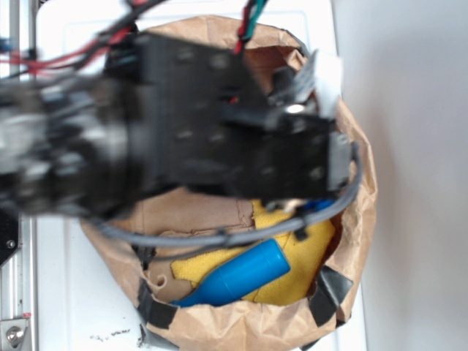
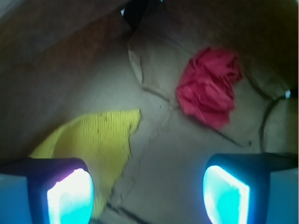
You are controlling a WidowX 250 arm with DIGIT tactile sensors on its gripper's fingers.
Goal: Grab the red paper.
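Wrist view puts us right inside the brown paper bag (image 2: 70,56), looking down at its creased floor. The red paper (image 2: 209,87), a crumpled rose-like wad, lies on the bag floor ahead and to the right of centre, clear of everything else. The tool (image 2: 148,191) is spread wide, its two glowing fingertips (image 2: 70,198) at the bottom corners of the picture with mostly bare brown paper between them and the yellow cloth's edge beside the left one. So by my reading this is the approach: the arm is down in the bag and the grab is not yet made.

To the left lies the yellow cloth (image 2: 100,137), one corner pointing toward the middle, well apart from the red wad.

From the exterior view the black arm (image 1: 183,124) blocks most of the bag's (image 1: 362,219) mouth, and the red wad is hidden under it. What does show in the bag is the same cloth (image 1: 307,252) along the bottom with a blue bottle (image 1: 245,274) lying across it.

Next move, I'd say: slide forward and right until the wad sits between the fingers, drop lower, then close. It is light and crumpled, so it should squash easily in the grip.
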